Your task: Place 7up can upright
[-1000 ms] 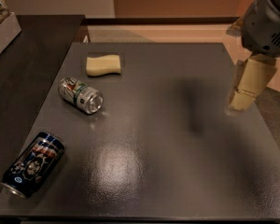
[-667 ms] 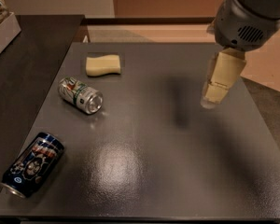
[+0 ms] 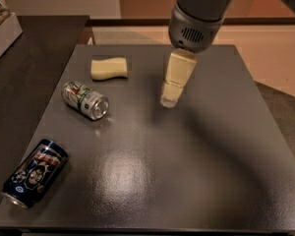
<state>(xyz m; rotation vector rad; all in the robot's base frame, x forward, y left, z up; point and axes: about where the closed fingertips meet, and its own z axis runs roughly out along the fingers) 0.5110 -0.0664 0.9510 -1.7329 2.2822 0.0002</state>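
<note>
The 7up can (image 3: 85, 100), silver with green and white markings, lies on its side on the dark table (image 3: 196, 171), left of the middle, its shiny end facing front right. My gripper (image 3: 170, 100) hangs from the grey arm above the table's middle back, to the right of the can and apart from it. It holds nothing.
A dark blue can (image 3: 34, 172) with red-and-white graphics lies on its side near the front left corner. A pale yellow sponge (image 3: 108, 68) lies behind the 7up can. A light box (image 3: 2, 28) stands at the far left edge. Floor shows past the right edge.
My arm and gripper have swung left from the table's right edge to above its middle back. The cans and sponge have not moved.
</note>
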